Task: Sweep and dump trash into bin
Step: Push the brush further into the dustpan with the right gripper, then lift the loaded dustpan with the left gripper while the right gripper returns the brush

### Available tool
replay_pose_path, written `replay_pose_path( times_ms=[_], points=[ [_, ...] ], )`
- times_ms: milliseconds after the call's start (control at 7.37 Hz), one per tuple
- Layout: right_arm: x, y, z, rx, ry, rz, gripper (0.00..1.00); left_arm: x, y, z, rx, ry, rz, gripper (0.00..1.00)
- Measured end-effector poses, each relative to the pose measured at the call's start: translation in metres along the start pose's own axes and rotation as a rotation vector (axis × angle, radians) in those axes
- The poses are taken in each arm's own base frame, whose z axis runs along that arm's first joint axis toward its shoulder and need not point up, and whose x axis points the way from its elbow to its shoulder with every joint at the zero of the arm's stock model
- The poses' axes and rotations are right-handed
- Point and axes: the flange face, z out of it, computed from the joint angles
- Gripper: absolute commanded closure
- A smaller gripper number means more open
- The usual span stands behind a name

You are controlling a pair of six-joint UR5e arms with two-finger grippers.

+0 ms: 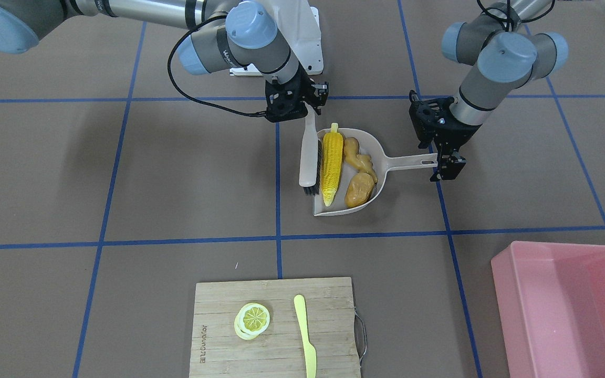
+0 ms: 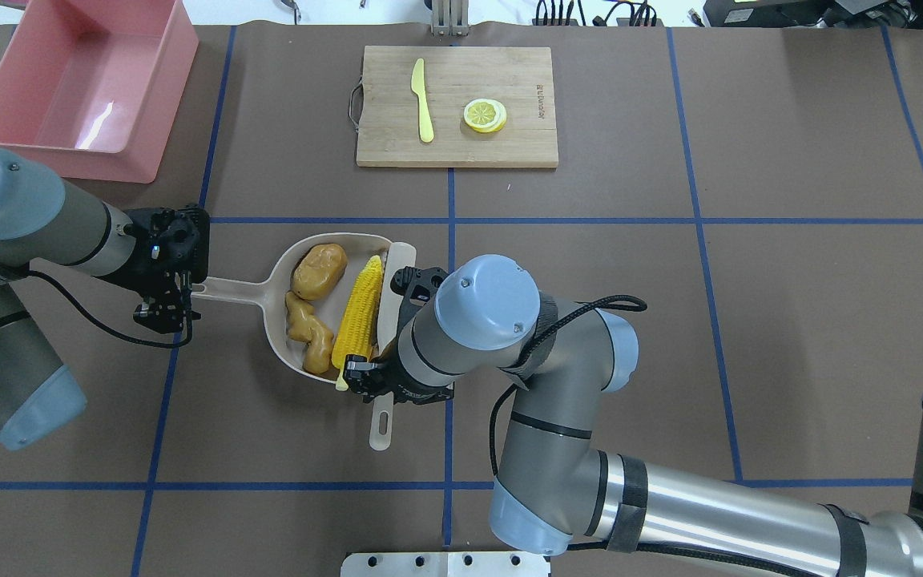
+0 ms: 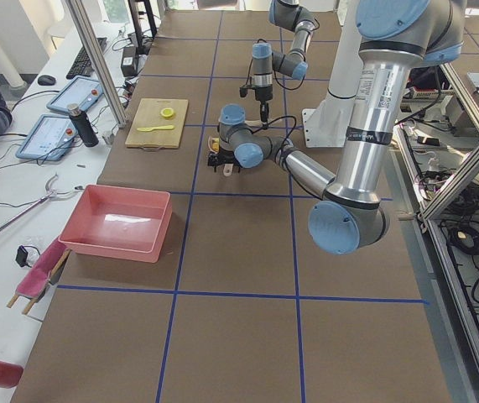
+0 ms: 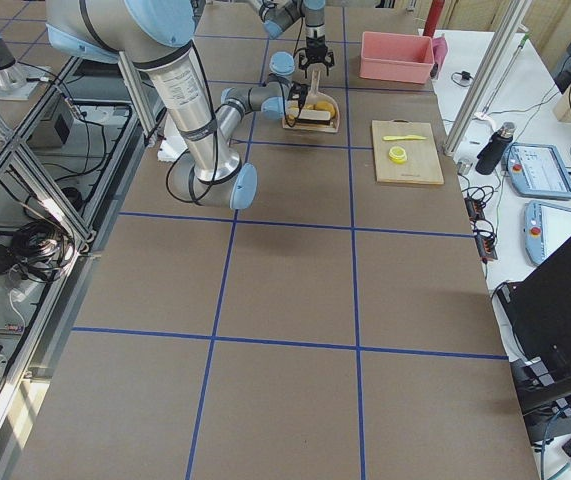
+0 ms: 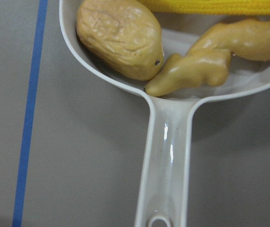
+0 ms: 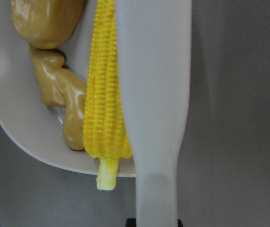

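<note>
Gripping the smooth beige brush [image 1: 308, 157] in my right claw [image 1: 310, 107] with my left claw open over the plastic dustpan's handle, I had the ribbed corn cob [image 1: 331, 163], knobbly ginger root [image 1: 359, 157] and wrinkled potato lump [image 1: 360, 190] inside its scoop, well apart from the rectangular pink bin [image 1: 570, 304].

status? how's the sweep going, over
Left gripper jaws open over pan handle, right gripper jaws on brush. Corn, ginger, potato all in pan. Bin holds no trash yet; no obstacle seen toward it.
</note>
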Motion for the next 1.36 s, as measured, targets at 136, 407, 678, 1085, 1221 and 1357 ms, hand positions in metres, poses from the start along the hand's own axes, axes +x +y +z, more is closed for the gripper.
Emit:
replay_pose_path(
  times_ms=[136, 407, 678, 1085, 1221, 1357],
  points=[
    [0.003, -0.002, -0.002, 0.002, 0.017, 0.008, 1.0, -0.001, -0.003, 0.001, -0.002, -0.002, 0.0, 0.31],
    [0.009, -0.003, -0.026, 0.01, 0.046, 0.02, 1.0, 0.0, -0.006, 0.004, -0.009, 0.006, -0.001, 0.74],
    [0.032, -0.015, -0.086, 0.027, 0.08, 0.017, 1.0, 0.002, -0.007, 0.006, -0.015, 0.019, 0.001, 1.0],
    [0.098, -0.039, -0.195, 0.065, 0.145, -0.028, 1.0, 0.002, -0.007, 0.007, -0.023, 0.027, -0.004, 1.0],
    [0.114, -0.052, -0.212, 0.071, 0.17, -0.028, 1.0, 0.003, -0.007, 0.007, -0.024, 0.027, -0.004, 1.0],
    [0.126, -0.064, -0.225, 0.077, 0.205, -0.029, 1.0, 0.003, -0.007, 0.007, -0.024, 0.028, -0.004, 1.0]
  ],
)
